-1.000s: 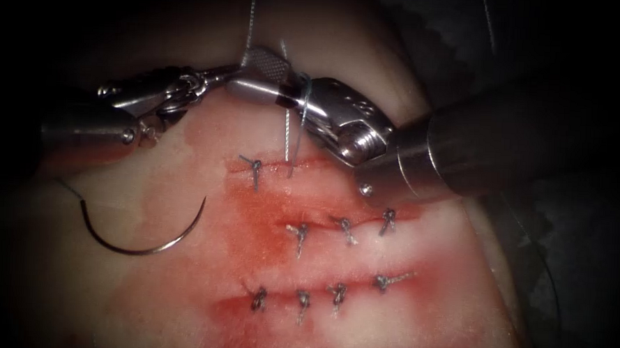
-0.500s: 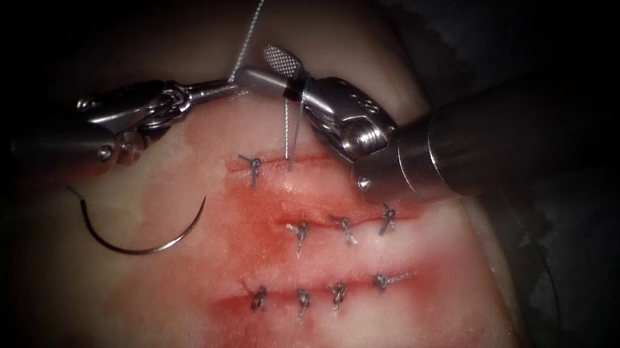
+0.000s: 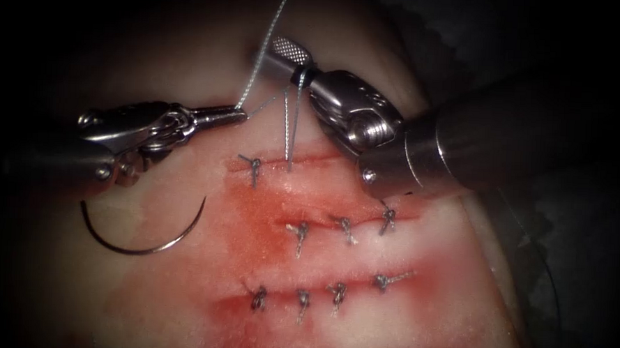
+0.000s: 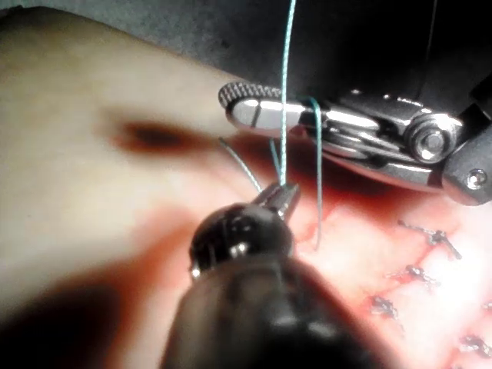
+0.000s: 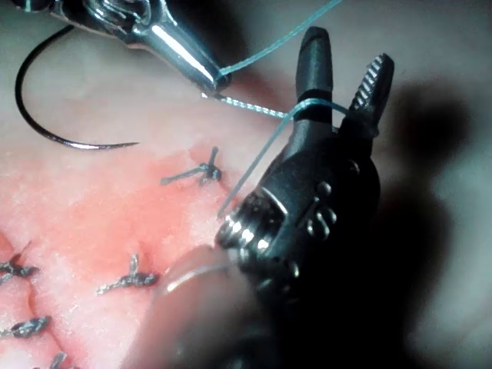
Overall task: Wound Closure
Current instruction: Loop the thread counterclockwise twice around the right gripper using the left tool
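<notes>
endoscope view shows you mid-knot: your left tool has shifted down toward the cut, clenched on the thread, which is looped around your right tool's parted, empty jaws. the needle lies free left of the cut. judged next: grasp the loose thread.

Right tool fingers apart, thread looped around them; left tool seemingly pinches thread; needle lies free on tissue.
</notes>
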Tool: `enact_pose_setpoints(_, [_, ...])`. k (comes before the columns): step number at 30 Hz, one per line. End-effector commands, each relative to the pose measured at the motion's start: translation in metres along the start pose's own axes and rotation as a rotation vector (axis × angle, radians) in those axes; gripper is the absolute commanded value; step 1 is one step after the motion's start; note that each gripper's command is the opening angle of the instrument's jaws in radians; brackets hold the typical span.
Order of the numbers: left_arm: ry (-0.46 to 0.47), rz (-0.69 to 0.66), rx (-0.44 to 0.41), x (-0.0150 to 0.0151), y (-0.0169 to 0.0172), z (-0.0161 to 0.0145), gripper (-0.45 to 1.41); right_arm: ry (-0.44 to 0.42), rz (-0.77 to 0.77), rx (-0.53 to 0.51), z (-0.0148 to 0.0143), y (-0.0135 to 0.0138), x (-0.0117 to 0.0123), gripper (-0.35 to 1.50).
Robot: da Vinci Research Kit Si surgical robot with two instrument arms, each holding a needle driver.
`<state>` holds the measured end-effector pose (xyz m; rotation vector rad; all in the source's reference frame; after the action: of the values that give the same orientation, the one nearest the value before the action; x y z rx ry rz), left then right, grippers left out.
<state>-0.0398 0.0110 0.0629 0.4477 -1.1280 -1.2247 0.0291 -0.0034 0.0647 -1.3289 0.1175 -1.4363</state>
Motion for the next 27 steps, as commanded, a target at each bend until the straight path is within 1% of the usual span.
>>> enact_pose_setpoints(1, [0.000, -0.004, 0.006, -0.0005, -0.0002, 0.0011, -0.45, 0.017, -0.054, -0.017, 0.0005, 0.0002, 0.0010, -0.01])
enact_pose_setpoints(2, [0.007, -0.012, 0.014, -0.0007, -0.0006, 0.0013, -0.45, 0.034, -0.086, -0.034, 0.0005, 0.0003, 0.0013, -0.01])
enact_pose_setpoints(3, [0.009, -0.011, 0.035, -0.0011, -0.0012, 0.0016, -0.45, 0.058, -0.169, -0.061, 0.0005, 0.0005, 0.0020, 0.00])
enact_pose_setpoints(4, [0.006, -0.011, 0.054, -0.0014, -0.0014, 0.0016, -0.45, 0.069, -0.220, -0.082, 0.0005, 0.0005, 0.0025, -0.03])
enact_pose_setpoints(5, [0.006, -0.011, 0.054, -0.0014, -0.0014, 0.0016, -0.45, 0.069, -0.220, -0.082, 0.0005, 0.0005, 0.0025, -0.03])
enact_pose_setpoints(6, [-0.002, -0.011, 0.081, -0.0020, -0.0017, 0.0015, -0.45, 0.081, -0.297, -0.116, 0.0005, 0.0005, 0.0033, -0.32])
enact_pose_setpoints(8, [-0.005, -0.014, 0.110, -0.0029, -0.0018, 0.0013, -0.45, 0.089, -0.359, -0.179, 0.0003, 0.0004, 0.0039, -0.35])
enact_pose_setpoints(9, [-0.004, -0.015, 0.134, -0.0036, -0.0018, 0.0011, -0.45, 0.097, -0.409, -0.246, 0.0000, 0.0003, 0.0043, -0.28])
enact_pose_setpoints(10, [-0.001, -0.015, 0.149, -0.0039, -0.0017, 0.0009, -0.45, 0.103, -0.422, -0.283, -0.0001, 0.0002, 0.0045, -0.23])
enact_pose_setpoints(11, [-0.002, -0.014, 0.152, -0.0041, -0.0017, 0.0008, -0.45, 0.111, -0.430, -0.329, -0.0003, 0.0001, 0.0047, -0.08])
enact_pose_setpoints(12, [-0.002, -0.014, 0.152, -0.0041, -0.0017, 0.0008, -0.45, 0.111, -0.430, -0.329, -0.0003, 0.0001, 0.0047, -0.08])
enact_pose_setpoints(13, [-0.004, -0.013, 0.148, -0.0044, -0.0015, 0.0007, -0.45, 0.123, -0.433, -0.384, -0.0006, -0.0001, 0.0049, 0.04])
enact_pose_setpoints(14, [-0.004, -0.013, 0.148, -0.0044, -0.0015, 0.0007, -0.45, 0.123, -0.433, -0.384, -0.0006, -0.0001, 0.0049, 0.04])
enact_pose_setpoints(15, [-0.008, -0.013, 0.142, -0.0044, -0.0015, 0.0007, -0.45, 0.134, -0.436, -0.418, -0.0007, -0.0002, 0.0050, 0.16])
enact_pose_setpoints(16, [-0.009, -0.013, 0.141, -0.0045, -0.0014, 0.0007, -0.45, 0.136, -0.436, -0.442, -0.0008, -0.0002, 0.0050, 0.19])
enact_pose_setpoints(18, [-0.010, -0.013, 0.139, -0.0046, -0.0012, 0.0009, -0.45, 0.136, -0.436, -0.483, -0.0008, -0.0002, 0.0050, 0.12])
enact_pose_setpoints(19, [-0.009, -0.012, 0.141, -0.0048, -0.0010, 0.0010, -0.45, 0.119, -0.439, -0.510, -0.0009, -0.0001, 0.0050, 0.09])
enact_pose_setpoints(20, [-0.009, -0.012, 0.141, -0.0048, -0.0009, 0.0012, -0.45, 0.106, -0.435, -0.530, -0.0008, 0.0000, 0.0050, -0.05])
enact_pose_setpoints(21, [-0.009, -0.012, 0.141, -0.0048, -0.0009, 0.0012, -0.45, 0.106, -0.435, -0.530, -0.0008, 0.0000, 0.0050, -0.05])
enact_pose_setpoints(22, [-0.009, -0.012, 0.141, -0.0049, -0.0008, 0.0013, -0.45, 0.097, -0.432, -0.544, -0.0008, 0.0001, 0.0050, -0.15])
enact_pose_setpoints(24, [-0.013, -0.011, 0.146, -0.0051, -0.0004, 0.0018, -0.45, 0.079, -0.427, -0.573, -0.0007, 0.0004, 0.0052, -0.15])
enact_pose_setpoints(26, [-0.014, -0.007, 0.205, -0.0052, 0.0000, 0.0024, -0.45, 0.061, -0.434, -0.618, -0.0002, 0.0009, 0.0057, -0.30])
enact_pose_setpoints(27, [-0.023, -0.006, 0.217, -0.0052, 0.0001, 0.0026, -0.45, 0.054, -0.438, -0.639, 0.0000, 0.0011, 0.0059, -0.32])
